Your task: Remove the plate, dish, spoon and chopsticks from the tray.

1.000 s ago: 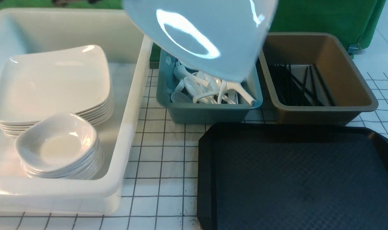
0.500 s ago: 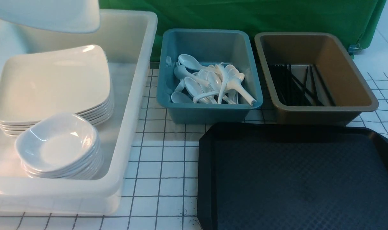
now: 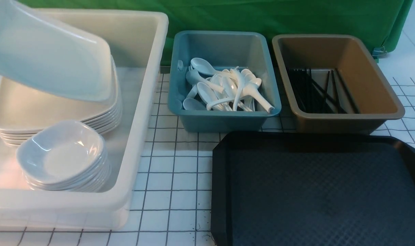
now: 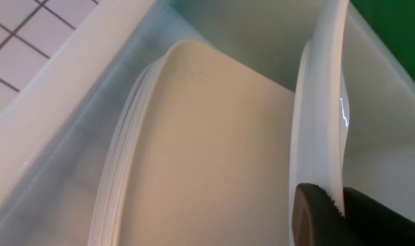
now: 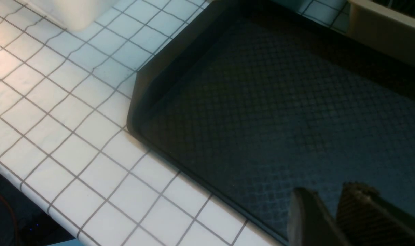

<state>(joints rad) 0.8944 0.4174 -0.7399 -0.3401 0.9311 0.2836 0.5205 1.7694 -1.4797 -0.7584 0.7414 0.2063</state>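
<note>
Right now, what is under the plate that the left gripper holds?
A stack of square plates inside the white tub. The plate, tilted and pinched by the left gripper, hides the stack's far part in the front view; whether it touches the stack cannot be told.

Three containers stand in a row on the white grid-lined tabletop (image 3: 173,171): a white tub (image 3: 144,109) (the largest, at left), a blue bin (image 3: 224,122) at centre and a brown bin (image 3: 333,124) at right. The two bins stand just beside each other. A green backdrop (image 3: 296,17) runs behind all three.
</note>
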